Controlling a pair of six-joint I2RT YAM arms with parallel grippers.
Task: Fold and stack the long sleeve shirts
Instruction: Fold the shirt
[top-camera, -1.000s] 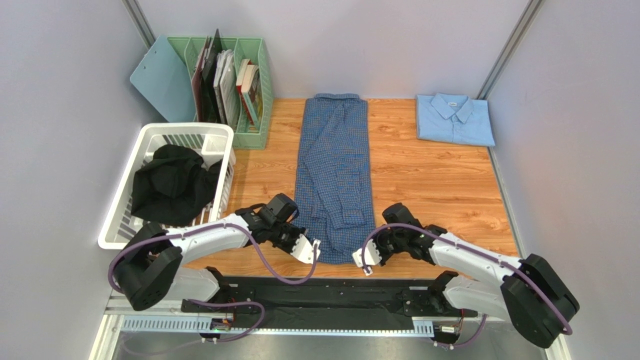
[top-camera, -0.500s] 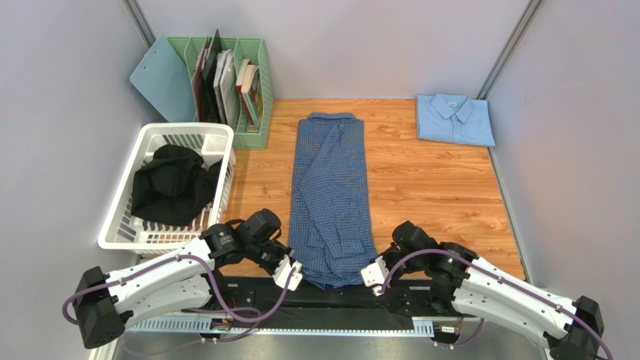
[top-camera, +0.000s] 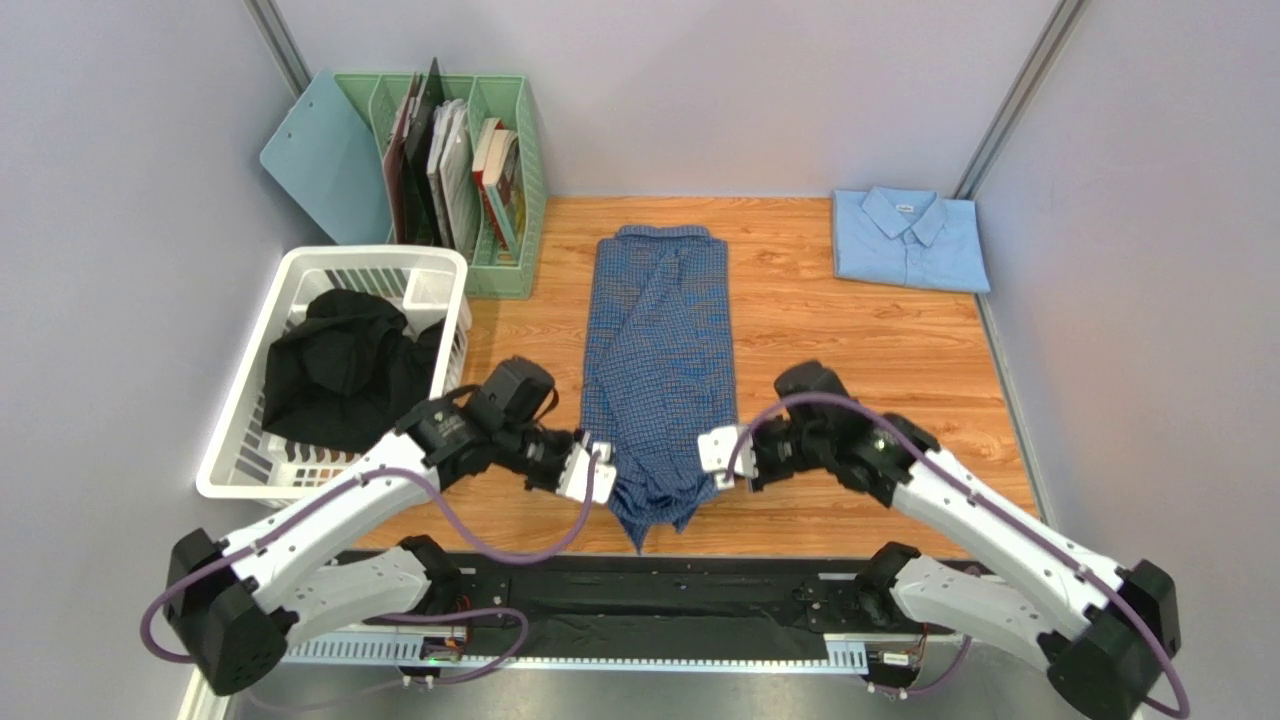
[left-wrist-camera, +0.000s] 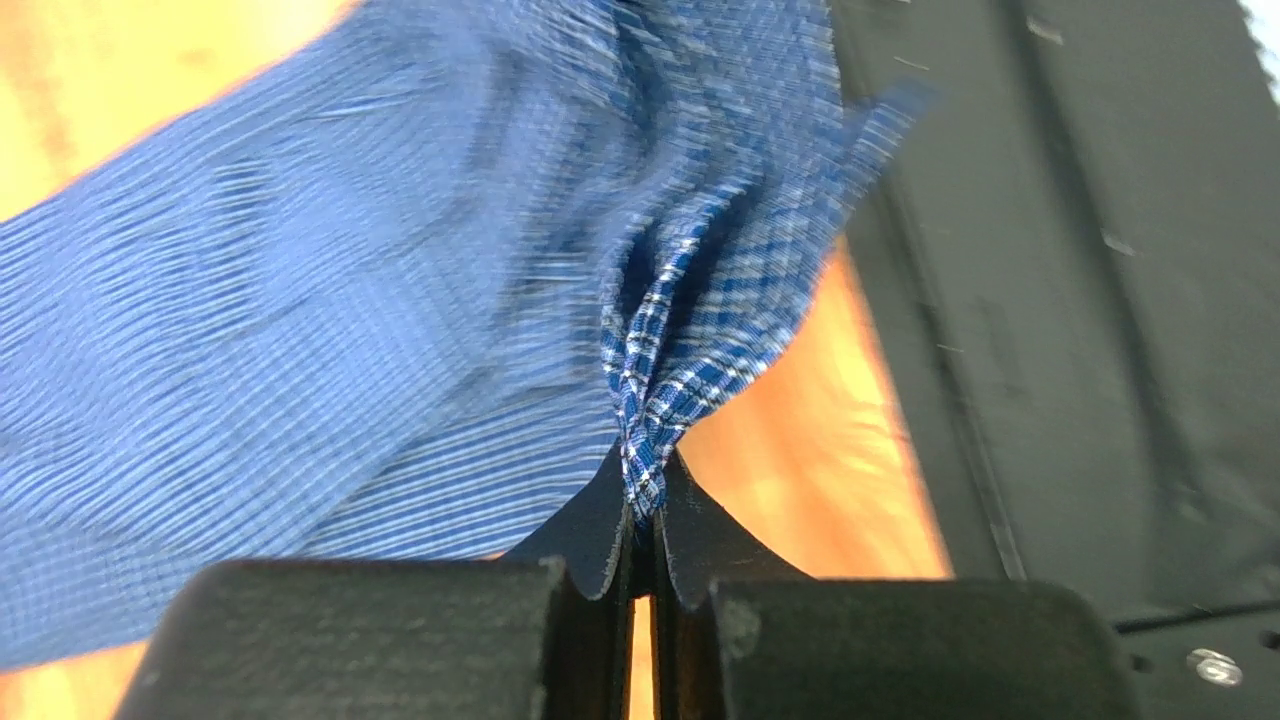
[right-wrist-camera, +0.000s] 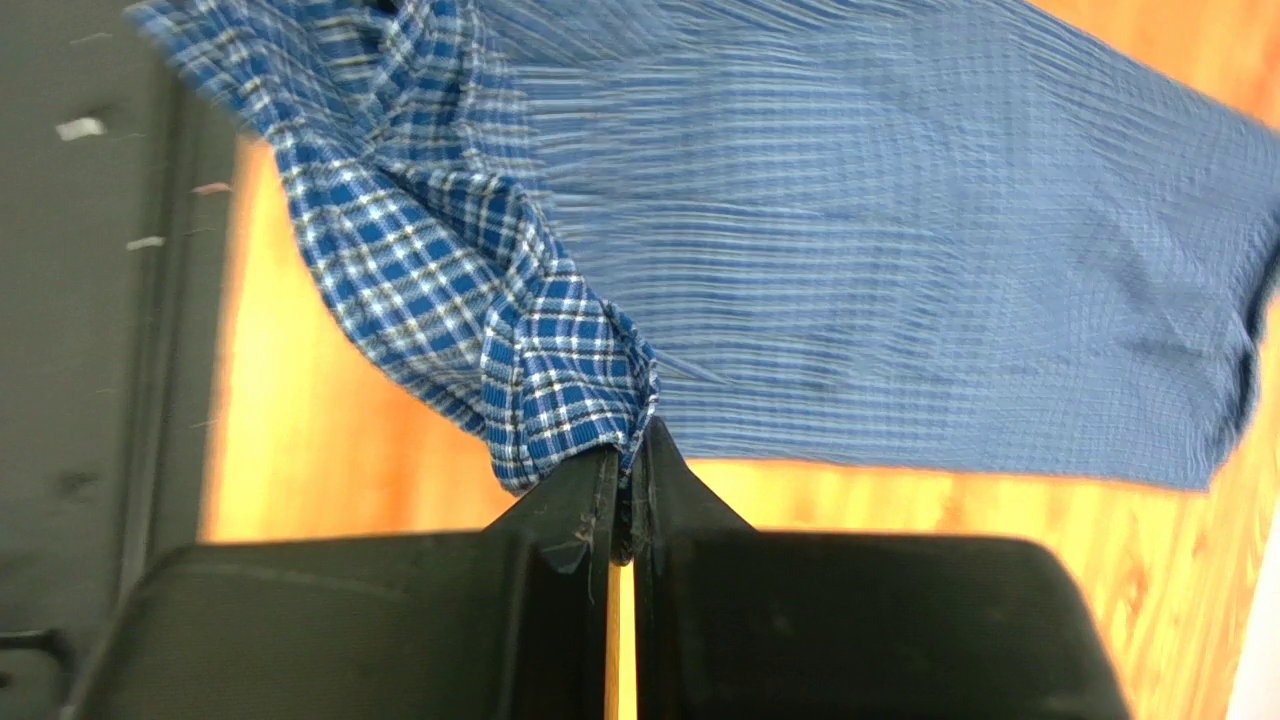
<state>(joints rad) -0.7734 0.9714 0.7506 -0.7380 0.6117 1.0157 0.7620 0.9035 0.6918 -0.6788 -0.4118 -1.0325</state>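
Top cam high at 6, faces 12; wrist cams close-up, all sharing near hem of mid-blue checked fabric shirt (top-camera: 657, 345).

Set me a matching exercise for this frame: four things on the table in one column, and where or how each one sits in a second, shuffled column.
Things:
1. checked shirt
2. pale blue shirt
3. black garment
4. green file rack

Places or states:
A. folded, at the far right corner of the table
B. heaped inside the white basket
C. mid-table, near end pinched by the left gripper and the right gripper
D. far left, holding books and folders

Pairs: 1-C, 2-A, 3-B, 4-D
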